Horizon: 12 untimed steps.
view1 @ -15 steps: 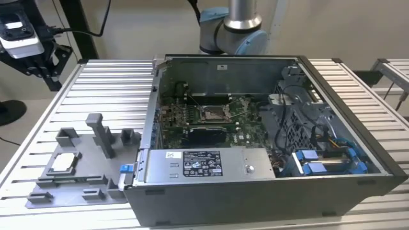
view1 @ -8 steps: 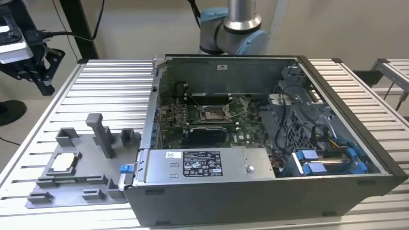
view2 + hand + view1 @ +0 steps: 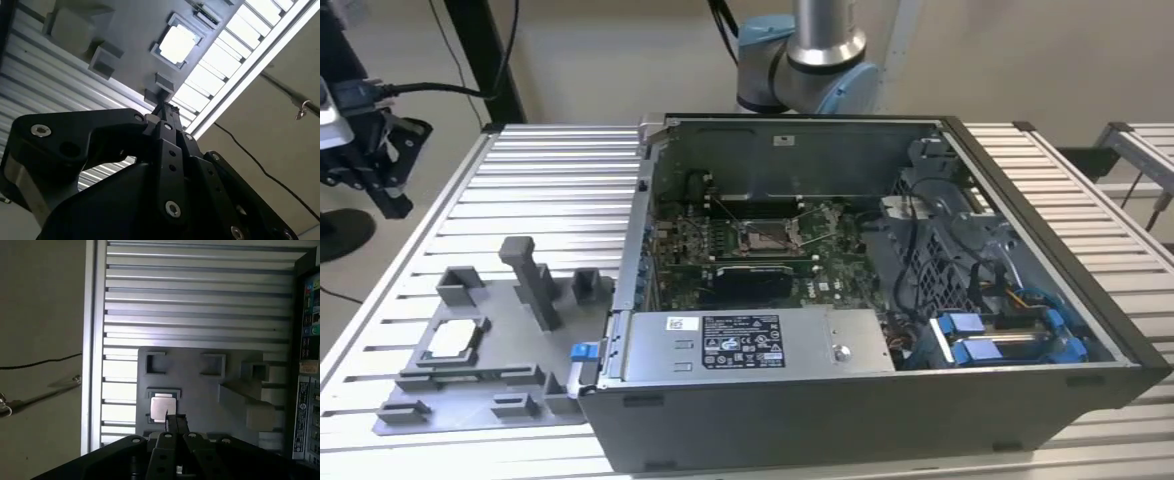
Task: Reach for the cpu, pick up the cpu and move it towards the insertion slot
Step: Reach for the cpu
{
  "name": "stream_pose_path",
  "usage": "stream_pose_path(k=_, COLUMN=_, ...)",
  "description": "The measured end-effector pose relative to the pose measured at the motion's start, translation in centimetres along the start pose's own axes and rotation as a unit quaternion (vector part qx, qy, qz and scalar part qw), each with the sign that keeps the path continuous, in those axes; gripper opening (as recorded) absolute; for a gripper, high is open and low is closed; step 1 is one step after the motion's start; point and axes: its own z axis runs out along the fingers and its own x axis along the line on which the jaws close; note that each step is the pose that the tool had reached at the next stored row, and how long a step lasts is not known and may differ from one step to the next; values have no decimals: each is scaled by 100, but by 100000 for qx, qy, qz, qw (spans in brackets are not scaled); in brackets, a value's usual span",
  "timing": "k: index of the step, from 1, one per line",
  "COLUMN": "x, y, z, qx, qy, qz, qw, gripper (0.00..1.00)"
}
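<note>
The cpu [image 3: 451,340] is a small silvery square chip lying flat in a recess of the grey fixture plate [image 3: 487,385], at the exterior view's left. It shows bright in both wrist views [image 3: 176,44] [image 3: 163,407]. My gripper [image 3: 161,107] [image 3: 174,421] hangs well above the plate, apart from the chip. Its thin black fingers are closed together with nothing between them. The insertion slot [image 3: 761,238] is the metal-framed socket with a dark centre on the green board inside the open computer case [image 3: 881,400].
Upright grey blocks [image 3: 534,280] rise from the fixture plate right beside the chip's recess. The case wall [image 3: 630,260] stands between plate and socket. Ribbed aluminium tabletop [image 3: 547,190] stretches behind the plate. The table edge and floor lie just beyond the plate [image 3: 45,365].
</note>
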Motion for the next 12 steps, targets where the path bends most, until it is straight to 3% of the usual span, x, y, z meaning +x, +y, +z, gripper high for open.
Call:
stream_pose_path(k=4, x=26, y=-53, z=10, qx=0, qy=1, qz=2, qw=100000, gripper=0)
stream_pose_path(k=10, x=34, y=-59, z=11, qx=-2, qy=10, qz=-4, qw=100000, gripper=0)
stream_pose_path(k=11, x=34, y=-59, z=10, qx=0, qy=18, qz=-4, qw=100000, gripper=100)
stream_pose_path(k=12, x=34, y=-59, z=11, qx=-4, qy=16, qz=-4, qw=100000, gripper=100)
